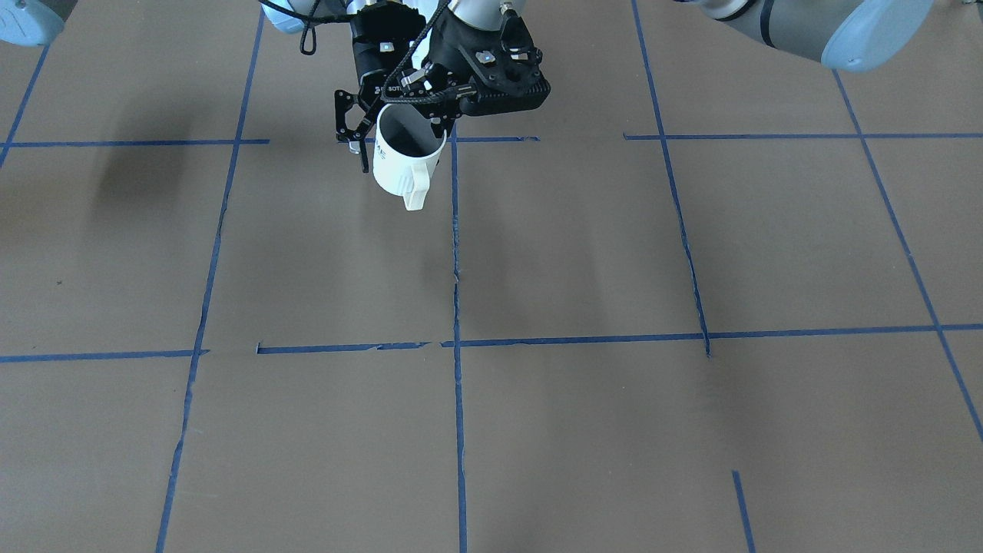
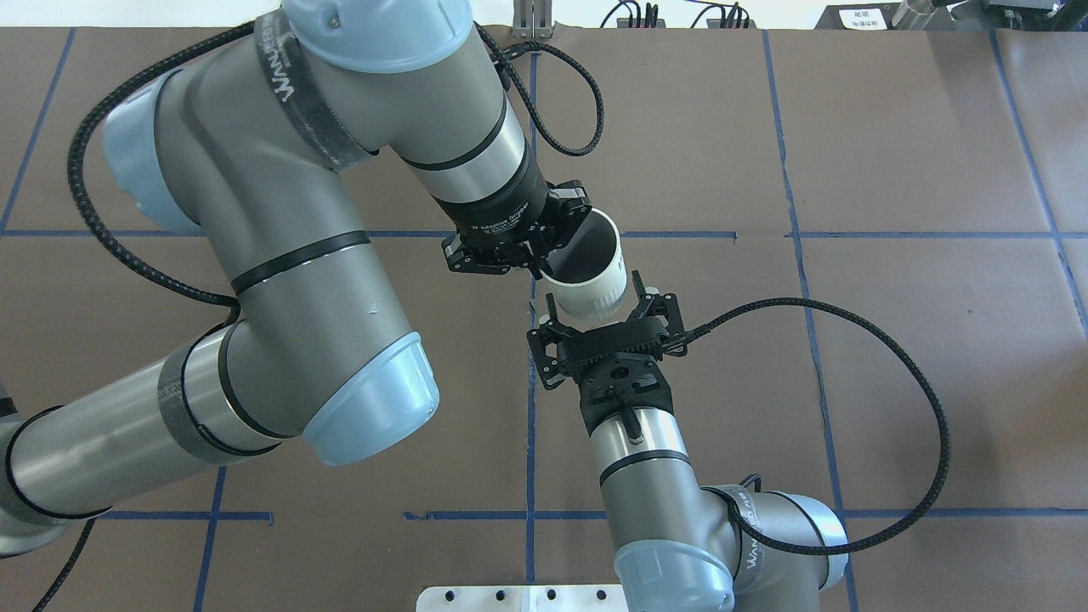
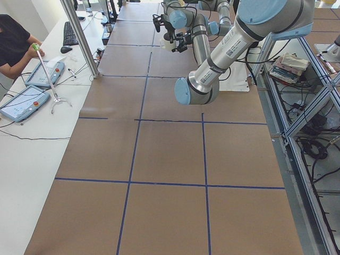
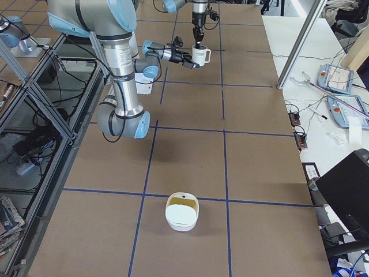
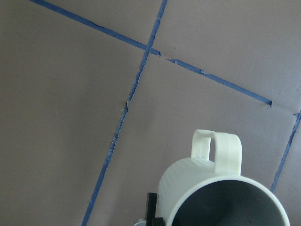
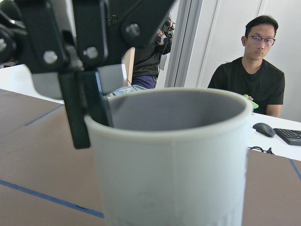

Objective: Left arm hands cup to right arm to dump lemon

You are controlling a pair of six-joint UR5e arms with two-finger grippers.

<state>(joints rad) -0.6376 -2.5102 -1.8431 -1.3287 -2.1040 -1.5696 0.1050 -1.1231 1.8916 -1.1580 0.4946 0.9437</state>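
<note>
The white cup [image 2: 591, 293] hangs above the table near its middle, handle [image 1: 415, 192] pointing away from the robot. My left gripper [image 2: 544, 270] points down and is shut on the cup's rim, one finger [image 6: 75, 108] outside and one inside. My right gripper [image 2: 601, 303] lies level on the robot's side of the cup. It is open, with its fingers [image 1: 352, 127] on either side of the cup's body and a small gap showing. The cup's grey inside shows in the left wrist view [image 5: 225, 207]. The lemon is not visible in any view.
Brown paper with blue tape lines [image 1: 457, 346] covers the table. A white bowl-like container [image 4: 182, 213] stands far off toward the robot's right end. An operator [image 6: 254, 61] sits across the table beside pendants [image 3: 45, 74] and a keyboard.
</note>
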